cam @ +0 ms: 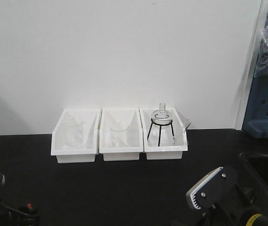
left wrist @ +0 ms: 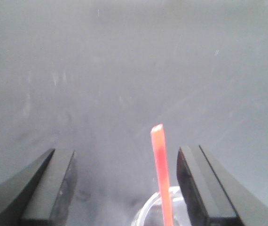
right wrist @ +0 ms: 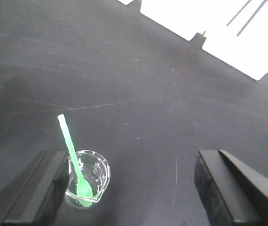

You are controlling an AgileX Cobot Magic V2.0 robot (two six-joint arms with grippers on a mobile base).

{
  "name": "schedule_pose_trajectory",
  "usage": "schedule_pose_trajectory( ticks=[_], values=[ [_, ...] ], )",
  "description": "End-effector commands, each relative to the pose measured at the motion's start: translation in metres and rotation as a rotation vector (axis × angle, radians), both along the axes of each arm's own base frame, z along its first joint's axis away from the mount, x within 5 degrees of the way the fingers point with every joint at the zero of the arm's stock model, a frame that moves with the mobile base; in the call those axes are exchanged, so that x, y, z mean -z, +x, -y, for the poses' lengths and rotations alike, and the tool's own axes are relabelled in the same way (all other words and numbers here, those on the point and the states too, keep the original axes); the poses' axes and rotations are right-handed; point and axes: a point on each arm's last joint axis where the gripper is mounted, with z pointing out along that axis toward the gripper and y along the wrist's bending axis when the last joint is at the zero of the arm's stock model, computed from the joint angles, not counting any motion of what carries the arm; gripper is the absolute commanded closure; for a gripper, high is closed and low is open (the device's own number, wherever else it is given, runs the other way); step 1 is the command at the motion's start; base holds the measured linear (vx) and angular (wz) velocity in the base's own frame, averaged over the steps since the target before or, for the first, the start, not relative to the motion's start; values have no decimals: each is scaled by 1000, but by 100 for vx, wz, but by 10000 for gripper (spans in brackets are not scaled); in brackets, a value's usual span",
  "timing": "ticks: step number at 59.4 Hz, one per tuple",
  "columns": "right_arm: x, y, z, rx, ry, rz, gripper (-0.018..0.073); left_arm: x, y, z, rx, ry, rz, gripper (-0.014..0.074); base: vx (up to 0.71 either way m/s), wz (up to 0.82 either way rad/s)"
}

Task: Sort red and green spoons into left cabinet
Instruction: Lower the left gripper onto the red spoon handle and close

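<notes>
The biggest surface is the black table top [cam: 124, 188], matte, with fine pale scratches. Behind it stands a plain white wall [cam: 124, 56]. At the back edge of the table, in the middle of the front view, I see three white plastic bins side by side, with sloped walls: the left bin [cam: 75, 153] and the middle bin [cam: 121, 153] each hold a clear glass beaker, and the right bin [cam: 166, 151] holds a glass flask [cam: 161, 117] on a thin black wire tripod.

In the left wrist view the left gripper [left wrist: 126, 150] is spread wide, its black fingers in the two lower corners and holding nothing. The red spoon [left wrist: 161, 174], of slim smooth plastic, stands between them, closer to the finger on the right of the frame but not touching it. Its handle rises from a clear round glass rim [left wrist: 145, 212] at the bottom edge.

In the right wrist view the right gripper [right wrist: 134, 153] is also wide apart and holds nothing. The green spoon [right wrist: 73, 155] leans in a small glass beaker [right wrist: 94, 181] with printed marks, at the lower left, just beside the finger on that side. Its oval bowl is at the bottom of the beaker.
</notes>
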Motion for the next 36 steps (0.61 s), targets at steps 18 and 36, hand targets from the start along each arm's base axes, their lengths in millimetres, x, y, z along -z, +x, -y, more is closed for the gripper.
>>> schedule_pose_trajectory(
  ticks=[18, 36],
  values=[
    [-22, 5, -1, 5, 52, 125, -29, -15, 12, -1, -50, 9, 126, 31, 0, 0],
    [-22, 5, -1, 4, 51, 125, -29, -17, 13, -2, -57, 11, 142, 31, 0, 0]
  ],
)
